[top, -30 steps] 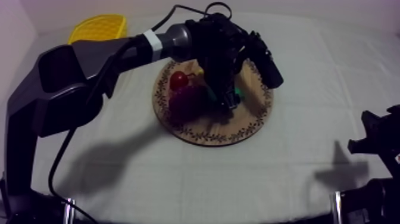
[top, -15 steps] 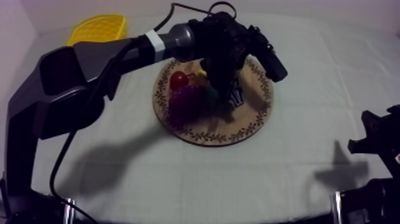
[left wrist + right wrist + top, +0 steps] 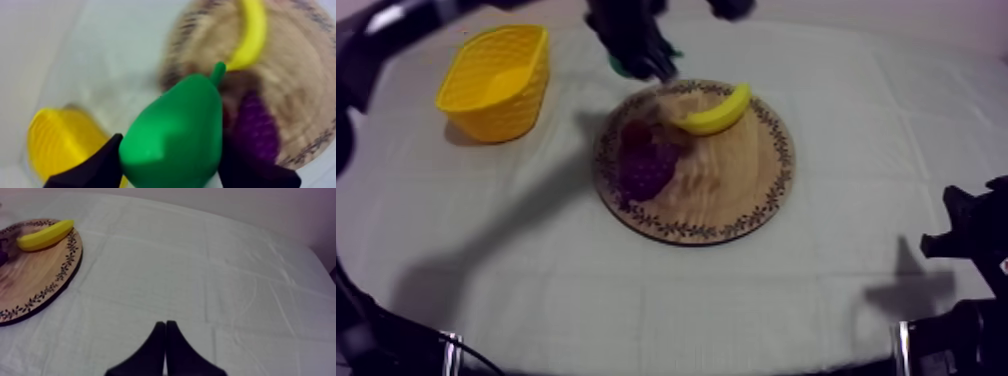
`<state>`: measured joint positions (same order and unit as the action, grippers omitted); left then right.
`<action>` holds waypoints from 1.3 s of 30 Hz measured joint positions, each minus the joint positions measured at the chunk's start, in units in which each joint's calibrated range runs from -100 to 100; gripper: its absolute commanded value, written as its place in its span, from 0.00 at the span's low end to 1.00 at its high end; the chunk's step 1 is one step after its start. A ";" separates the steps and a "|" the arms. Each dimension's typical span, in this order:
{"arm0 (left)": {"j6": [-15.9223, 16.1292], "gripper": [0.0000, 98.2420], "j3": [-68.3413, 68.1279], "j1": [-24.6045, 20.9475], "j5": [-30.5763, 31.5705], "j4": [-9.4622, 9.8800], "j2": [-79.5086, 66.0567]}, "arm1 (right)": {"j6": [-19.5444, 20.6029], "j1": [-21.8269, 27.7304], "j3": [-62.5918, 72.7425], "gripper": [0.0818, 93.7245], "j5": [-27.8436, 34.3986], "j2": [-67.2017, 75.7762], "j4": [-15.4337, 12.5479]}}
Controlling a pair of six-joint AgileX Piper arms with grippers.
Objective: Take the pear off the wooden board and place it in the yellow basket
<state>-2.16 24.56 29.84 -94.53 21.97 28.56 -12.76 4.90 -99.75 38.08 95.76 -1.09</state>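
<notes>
Pear came ahead of the red fruit by size. The desk carried the wooden board centrally, the yellow basket at its ten o'clock. Right jaws lay closed, empty. Left jaws clamped the pear's belly, aloft at the board's eleven o'clock. It looked light, stiff and slick, so the broad belly seemed the safest hold

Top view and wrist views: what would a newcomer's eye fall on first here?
First, the bright green pear, clamped between the black fingers of the left gripper and held over the cloth between the wooden board and the yellow basket. Next, the yellow banana and the purple grapes lying on the board. The right gripper rests shut over the cloth, apart from the board.
</notes>
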 measured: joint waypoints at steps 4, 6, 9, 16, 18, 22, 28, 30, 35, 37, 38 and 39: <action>0.91 0.62 -5.11 -4.70 0.75 0.85 -7.90 | 0.00 0.00 0.00 0.00 0.00 0.00 0.00; 1.43 0.63 -7.90 -7.39 1.79 1.14 -11.35 | 0.00 0.00 0.00 0.00 0.00 0.00 0.00; 2.16 0.63 -12.00 -11.23 3.94 1.38 -15.05 | 0.00 0.00 0.00 0.00 0.00 0.00 0.00; 2.41 0.65 -22.25 -19.22 10.84 1.88 -18.37 | 0.00 0.00 0.00 0.00 0.00 0.00 0.00; 2.16 0.66 -24.60 -20.62 12.54 2.00 -18.57 | 0.00 0.00 0.00 0.00 0.00 0.00 0.00; 1.88 0.66 -27.43 -22.37 14.40 2.00 -18.07 | 0.00 0.00 0.00 0.00 0.00 0.00 0.00; 1.75 0.67 -25.69 -22.33 15.29 1.29 -16.29 | 0.00 0.00 0.00 0.00 0.00 0.00 0.00; 1.75 0.68 -24.54 -22.18 15.33 1.05 -15.26 | 0.00 0.00 0.00 0.00 0.00 0.00 0.00; 2.16 0.69 -20.32 -22.12 14.58 0.48 -10.96 | 0.00 0.00 0.00 0.00 0.08 0.00 0.00; 2.16 0.69 -18.36 -22.43 14.28 0.10 -8.76 | 0.00 0.00 0.00 0.00 0.00 0.00 0.00; 2.45 0.69 -17.38 -22.71 14.24 -0.30 -7.39 | 0.00 0.00 0.00 0.00 0.00 0.00 0.00; 2.58 0.69 -16.65 -22.99 14.49 -0.45 -5.97 | 0.00 0.00 0.00 0.00 0.00 0.00 0.00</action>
<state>0.42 7.91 6.84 -80.04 21.52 22.59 -12.76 4.90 -99.75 38.09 95.76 -1.09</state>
